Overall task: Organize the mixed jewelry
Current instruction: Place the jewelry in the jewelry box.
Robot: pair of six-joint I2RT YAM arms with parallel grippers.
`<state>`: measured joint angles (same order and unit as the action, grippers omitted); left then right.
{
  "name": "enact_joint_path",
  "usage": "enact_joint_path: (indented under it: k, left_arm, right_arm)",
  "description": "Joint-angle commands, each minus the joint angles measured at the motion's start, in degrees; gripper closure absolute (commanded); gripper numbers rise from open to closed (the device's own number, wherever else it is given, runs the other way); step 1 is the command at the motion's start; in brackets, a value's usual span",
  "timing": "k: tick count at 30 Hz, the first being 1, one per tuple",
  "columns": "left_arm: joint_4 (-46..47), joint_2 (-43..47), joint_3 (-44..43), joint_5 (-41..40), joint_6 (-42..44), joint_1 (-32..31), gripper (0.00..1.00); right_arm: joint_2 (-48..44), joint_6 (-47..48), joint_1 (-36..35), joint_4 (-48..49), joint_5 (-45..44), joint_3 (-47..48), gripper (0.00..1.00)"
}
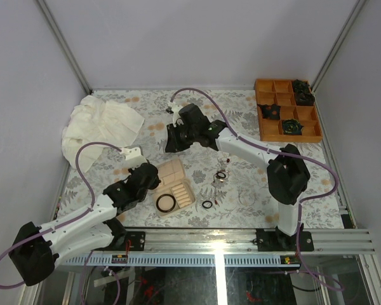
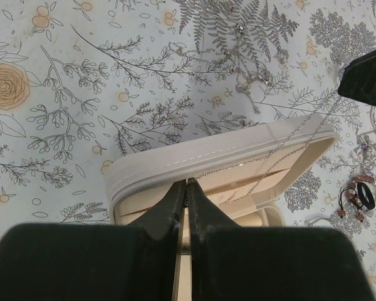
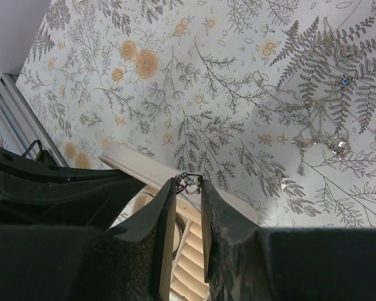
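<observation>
Right gripper (image 3: 188, 188) pinches a long silver chain (image 3: 187, 182).

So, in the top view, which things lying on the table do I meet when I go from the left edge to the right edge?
White cloth → beige jewelry box → loose black ring → small cluster of jewelry → orange compartment tray.
</observation>
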<state>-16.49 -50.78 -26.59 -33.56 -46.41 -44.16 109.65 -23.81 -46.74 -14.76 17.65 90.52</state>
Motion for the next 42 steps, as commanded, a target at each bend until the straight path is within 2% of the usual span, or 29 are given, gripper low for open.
enact_joint_path:
  k: [1,10,19,24,33,42]
  left_arm:
    - [3.1,0.32,-2.07,-1.34,0.71,0.49,1.0]
    - [0.14,8.22,-2.45,0.9,0.67,0.56,1.0]
    - [-1.15,10.06,-3.92,1.82,0.79,0.57,0.96]
    - [-1.2,11.34,-4.21,1.87,0.87,0.57,0.98]
    - [-0.11,9.96,-5.15,1.13,1.89,0.51,1.0]
    - [3.21,6.47,-3.32,-0.81,1.84,0.51,1.0]
  right_arm:
    - [-0.03,0.32,0.31,0.67,0.99,2.74,0.84]
    - [-5.13,0.61,0.3,-0.45,0.2,1.79,0.84]
    - [-10.15,1.09,0.25,-3.31,-0.3,3.83,0.84]
    - [-12.22,1.95,0.25,-5.35,-1.03,7.04,0.84]
    - [-10.55,3.63,0.25,-9.62,-1.72,13.23,0.84]
    - [-8.22,4.1,0.33,-9.77,-2.09,14.05,0.84]
